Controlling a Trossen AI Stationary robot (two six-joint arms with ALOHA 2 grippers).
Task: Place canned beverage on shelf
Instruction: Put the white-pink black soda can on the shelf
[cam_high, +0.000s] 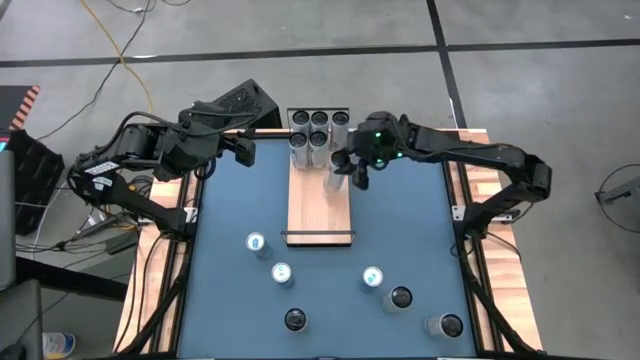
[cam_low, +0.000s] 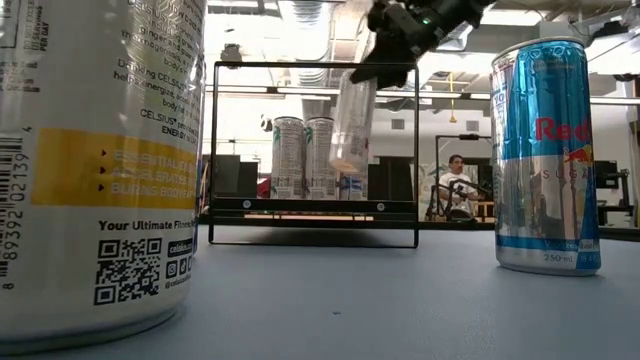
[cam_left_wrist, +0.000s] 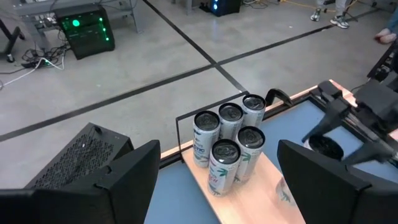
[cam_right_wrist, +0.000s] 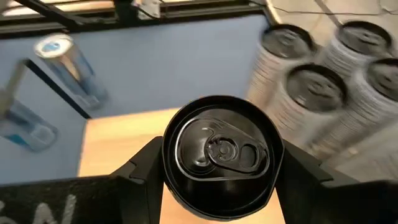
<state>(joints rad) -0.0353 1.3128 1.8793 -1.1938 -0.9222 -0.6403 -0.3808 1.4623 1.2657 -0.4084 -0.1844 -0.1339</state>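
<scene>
The shelf (cam_high: 320, 205) is a light-wood board with black rails at its short ends, lying in the middle of the blue table. Several tall silver cans (cam_high: 318, 135) stand on its far end; they also show in the left wrist view (cam_left_wrist: 230, 146). My right gripper (cam_high: 347, 168) is over the shelf's right side, just near of those cans, shut on a pale can (cam_low: 352, 125) with a dark top (cam_right_wrist: 221, 149). My left gripper (cam_high: 245, 150) waits open at the table's far left, with nothing between its fingers (cam_left_wrist: 124, 180). My right gripper pinches the can's upper wall just under the rim (cam_right_wrist: 168, 168) between its two fingers, one on each side. The fingers slant down from the table's right side. The can hangs below them, slightly tilted, its bottom (cam_low: 346, 165) clear above the shelf board.
Several loose cans stand on the near half of the table, among them a small blue one (cam_high: 257, 242), another (cam_high: 372, 278) and a dark-topped one (cam_high: 447, 325). Up close in the low view stand a large white can (cam_low: 90, 170) and a blue one (cam_low: 545, 160). A person sits in the room beyond.
</scene>
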